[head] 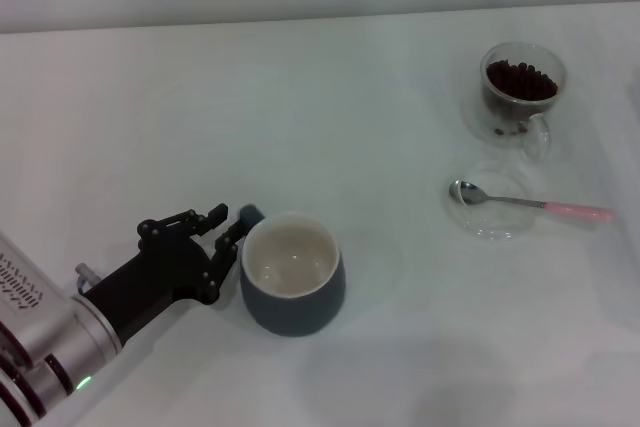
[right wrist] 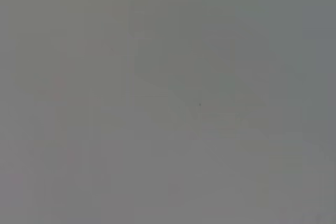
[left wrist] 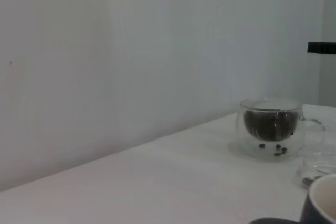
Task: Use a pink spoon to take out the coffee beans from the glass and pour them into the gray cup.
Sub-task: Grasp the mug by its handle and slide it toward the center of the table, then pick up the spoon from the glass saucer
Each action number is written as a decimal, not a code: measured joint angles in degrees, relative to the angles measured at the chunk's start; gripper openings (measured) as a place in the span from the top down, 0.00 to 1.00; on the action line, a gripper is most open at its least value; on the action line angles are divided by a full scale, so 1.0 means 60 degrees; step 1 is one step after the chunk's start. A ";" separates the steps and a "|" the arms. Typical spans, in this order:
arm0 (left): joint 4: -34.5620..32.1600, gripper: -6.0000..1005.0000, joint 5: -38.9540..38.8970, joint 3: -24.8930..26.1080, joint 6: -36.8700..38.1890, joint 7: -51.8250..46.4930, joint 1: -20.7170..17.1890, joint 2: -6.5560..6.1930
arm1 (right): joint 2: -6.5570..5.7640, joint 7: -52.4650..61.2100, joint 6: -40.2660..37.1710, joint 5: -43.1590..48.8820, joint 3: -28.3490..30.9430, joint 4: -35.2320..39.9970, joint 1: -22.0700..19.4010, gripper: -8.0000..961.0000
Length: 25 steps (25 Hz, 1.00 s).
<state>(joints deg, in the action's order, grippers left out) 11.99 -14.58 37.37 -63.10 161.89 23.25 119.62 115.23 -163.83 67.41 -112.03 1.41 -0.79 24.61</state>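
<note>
The left gripper [head: 222, 230] sits low on the white table [head: 300, 97], right beside the gray cup [head: 292, 274]. Its black fingers are only a little apart, both just to the left of the cup's little handle [head: 249, 214]. They are not squeezing anything. The right gripper is not in any picture, and its own camera shows only plain gray.

The gray cup is empty, with a cream inside. It looks thick and heavy, so it should stay put, but the outside is smooth and could slip. The small handle is the best place to hold it steady.

The pink spoon [head: 530, 204] is well apart from the cup, over on the right side. Its shiny bowl rests on a flat clear saucer [head: 492, 209], and its pink handle sticks out past the rim. The spoon is thin, light and stiff. It lies low, so it could be tricky to pick up. The raised pink handle is the best part to pinch, near the middle.

The glass [head: 521, 94] stands just behind the saucer, full of dark coffee beans [head: 521, 79]. In the left wrist view a few beans [left wrist: 277, 150] seem to lie low down by the bottom of the glass. The glass can break and looks light, so a spoon pushing in too hard might tip it. The beans are small and hard, and they could roll off the spoon.
</note>
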 joint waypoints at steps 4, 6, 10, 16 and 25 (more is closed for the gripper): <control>0.0016 0.82 -0.0002 0.0000 -0.0002 0.0000 -0.0009 0.0000 | 0.0015 0.0000 0.0009 -0.0003 0.0000 0.0000 -0.0024 0.14; 0.0021 0.81 -0.0002 0.0000 -0.0002 0.0000 -0.0009 0.0000 | 0.0016 0.0003 0.0042 -0.0010 0.0000 0.0000 -0.0071 0.14; 0.0029 0.76 -0.0006 -0.0003 -0.0002 0.0001 -0.0007 -0.0007 | 0.0010 0.0166 0.0073 -0.0030 0.0000 0.0000 -0.0129 0.14; 0.0022 0.66 -0.0216 0.0007 -0.0199 0.0001 -0.0202 -0.0015 | -0.0001 0.0235 0.0075 -0.0045 0.0000 0.0015 -0.0171 0.14; -0.0260 0.42 -0.1734 0.0013 -0.1225 0.0001 -0.1034 -0.0061 | 0.0003 0.0235 0.0292 -0.0027 0.0000 0.0003 -0.0224 0.15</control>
<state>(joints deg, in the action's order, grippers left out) 10.43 -24.98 37.45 -70.45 161.89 17.05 119.25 115.25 -162.42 69.16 -112.19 1.40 -0.77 23.26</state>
